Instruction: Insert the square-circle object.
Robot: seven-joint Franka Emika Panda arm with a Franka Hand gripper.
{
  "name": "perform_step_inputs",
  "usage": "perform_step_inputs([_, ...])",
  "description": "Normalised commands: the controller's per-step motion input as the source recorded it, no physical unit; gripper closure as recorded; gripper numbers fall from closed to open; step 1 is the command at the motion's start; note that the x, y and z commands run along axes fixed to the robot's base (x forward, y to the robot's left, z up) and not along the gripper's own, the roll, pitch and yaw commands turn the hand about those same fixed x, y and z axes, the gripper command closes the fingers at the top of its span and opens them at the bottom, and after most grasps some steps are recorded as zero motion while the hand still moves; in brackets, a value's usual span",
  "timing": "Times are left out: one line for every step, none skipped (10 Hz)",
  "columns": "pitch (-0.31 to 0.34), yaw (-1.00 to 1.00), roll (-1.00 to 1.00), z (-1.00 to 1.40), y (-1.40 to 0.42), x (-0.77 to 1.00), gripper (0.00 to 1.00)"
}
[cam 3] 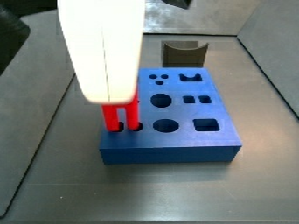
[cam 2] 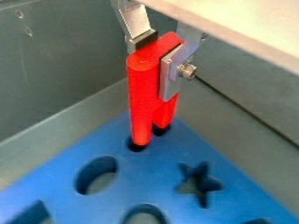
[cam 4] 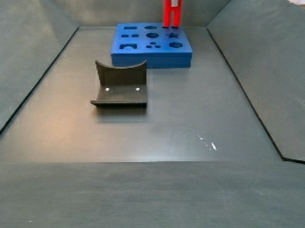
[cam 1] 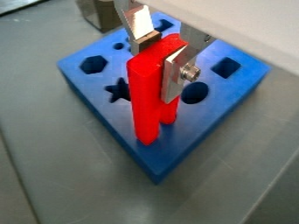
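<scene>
The square-circle object (cam 1: pixel 149 96) is held upright with its lower end just above a pair of holes at a corner of the blue block (cam 1: pixel 103 105), its two joined red bars rising straight up between the fingers. In both wrist views the gripper (cam 2: pixel 159 59) clasps the peg's upper end, one silver finger (cam 1: pixel 176 72) flat against its side and its mate pressed to the opposite face. Beneath the gripper, star, round and square holes dot the block's top. In a side view the dark grey block (cam 4: pixel 120 84) with a curved notch lies well apart from the gripper on the grey floor (cam 4: pixel 155 134).
</scene>
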Motion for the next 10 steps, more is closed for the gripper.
perform_step_inputs([0.099,0.00,0.03,-0.24,0.00,0.17,1.00])
perform_step_inputs([0.130,-0.19,0.05,-0.28,0.00,0.29,1.00])
perform_step_inputs([0.104,-0.21,0.02,-0.33,0.04,0.03,1.00])
perform_step_inputs([0.000,0.00,0.00,-0.45,0.16,-0.15,1.00])
perform_step_inputs([-0.009,0.00,0.00,-0.46,0.17,-0.22,1.00])
perform_step_inputs([-0.029,0.00,0.00,-0.44,0.08,-0.35,1.00])
perform_step_inputs([-0.067,0.00,-0.02,-0.47,0.06,-0.41,1.00])
perform_step_inputs([-0.063,0.00,-0.02,-0.51,0.01,-0.29,1.00])
perform_step_inputs([-0.023,-0.14,0.00,-0.83,0.00,0.00,1.00])
perform_step_inputs([0.000,-0.29,0.01,-0.99,-0.05,0.07,1.00])
